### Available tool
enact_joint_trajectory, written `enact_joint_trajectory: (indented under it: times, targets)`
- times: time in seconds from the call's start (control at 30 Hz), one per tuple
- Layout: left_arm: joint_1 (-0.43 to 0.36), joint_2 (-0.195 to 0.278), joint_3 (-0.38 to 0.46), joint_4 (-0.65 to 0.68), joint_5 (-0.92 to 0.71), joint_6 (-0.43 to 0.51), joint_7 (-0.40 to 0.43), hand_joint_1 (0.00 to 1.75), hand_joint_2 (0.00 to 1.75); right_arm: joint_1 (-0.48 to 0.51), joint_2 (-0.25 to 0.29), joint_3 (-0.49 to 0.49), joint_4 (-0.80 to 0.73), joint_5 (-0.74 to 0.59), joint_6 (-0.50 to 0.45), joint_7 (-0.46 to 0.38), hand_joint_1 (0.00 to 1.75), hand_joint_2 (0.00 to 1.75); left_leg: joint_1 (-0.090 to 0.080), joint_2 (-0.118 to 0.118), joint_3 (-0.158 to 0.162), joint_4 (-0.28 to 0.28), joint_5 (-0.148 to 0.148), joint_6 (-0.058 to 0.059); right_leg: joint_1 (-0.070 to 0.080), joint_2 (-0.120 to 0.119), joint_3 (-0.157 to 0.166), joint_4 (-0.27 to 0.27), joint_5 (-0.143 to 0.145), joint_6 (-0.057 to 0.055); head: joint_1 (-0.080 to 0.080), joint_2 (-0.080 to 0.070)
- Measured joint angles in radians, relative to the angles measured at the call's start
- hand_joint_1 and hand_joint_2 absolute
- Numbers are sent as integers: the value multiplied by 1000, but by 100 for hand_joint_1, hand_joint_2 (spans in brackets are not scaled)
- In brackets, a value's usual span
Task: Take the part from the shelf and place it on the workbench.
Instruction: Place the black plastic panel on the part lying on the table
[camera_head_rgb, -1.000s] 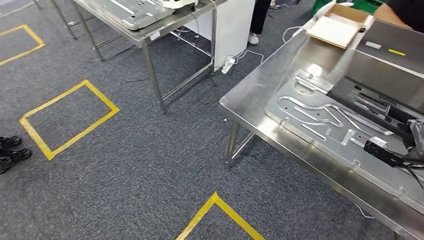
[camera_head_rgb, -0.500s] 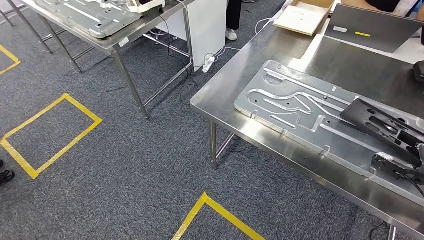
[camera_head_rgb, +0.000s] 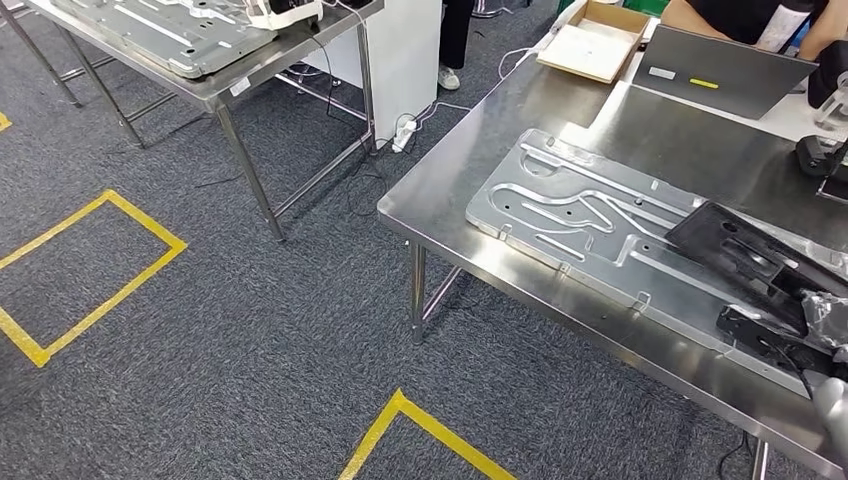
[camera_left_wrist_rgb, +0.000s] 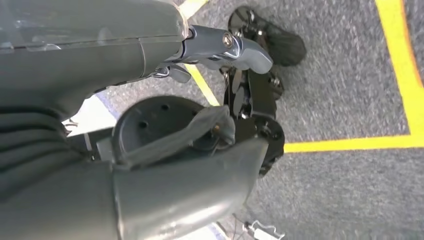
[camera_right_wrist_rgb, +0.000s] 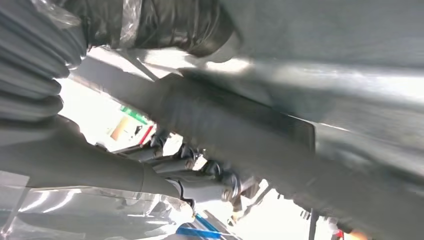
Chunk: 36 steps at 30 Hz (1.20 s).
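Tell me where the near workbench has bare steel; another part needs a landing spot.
Bare steel lies on the workbench between the stamped metal plate and the cardboard box, and along the front edge. The right end is crowded: black part, laptop.

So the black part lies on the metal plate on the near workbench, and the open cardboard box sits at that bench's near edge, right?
Not quite. The black part does lie on the metal plate on the near workbench, but the open cardboard box sits at that bench's far end, beside the grey laptop, not at its near edge. The head view shows this.
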Motion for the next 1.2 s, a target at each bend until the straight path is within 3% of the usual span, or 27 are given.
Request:
enact_joint_trajectory:
  times: [0.13,0.27,0.47,0.7,1.03,1.2]
  targets:
    - [-1,-4,0,1,23,-1,1,0,175,-2,9,10,-5,-17,0,-9,0,0,0,2,0,0,0,3,0,2,2,-4,3,4,0,0]
    - [-1,-5,0,1,25,-2,3,0,0,-3,21,20,-14,-21,0,-9,0,0,0,3,0,1,0,6,0,2,2,-5,4,7,0,0]
    - [0,-5,0,1,28,-1,11,0,0,-1,34,35,-34,-16,-25,-20,0,0,0,3,-1,1,0,7,-1,3,1,-5,5,7,0,0]
    - [-2,-13,0,1,40,-1,19,0,0,29,67,80,-167,55,-93,20,0,0,0,3,-3,1,1,6,-3,4,-2,-4,5,7,0,0]
    - [-1,-37,0,-18,49,12,31,0,0,110,145,132,-645,167,-183,41,0,0,1,2,-3,0,2,5,-3,3,-7,-2,3,5,0,0]
    - [0,-43,0,-22,49,10,33,0,0,133,152,138,-771,162,-168,43,0,0,1,2,-4,0,2,5,-2,2,-7,-2,3,4,0,0]
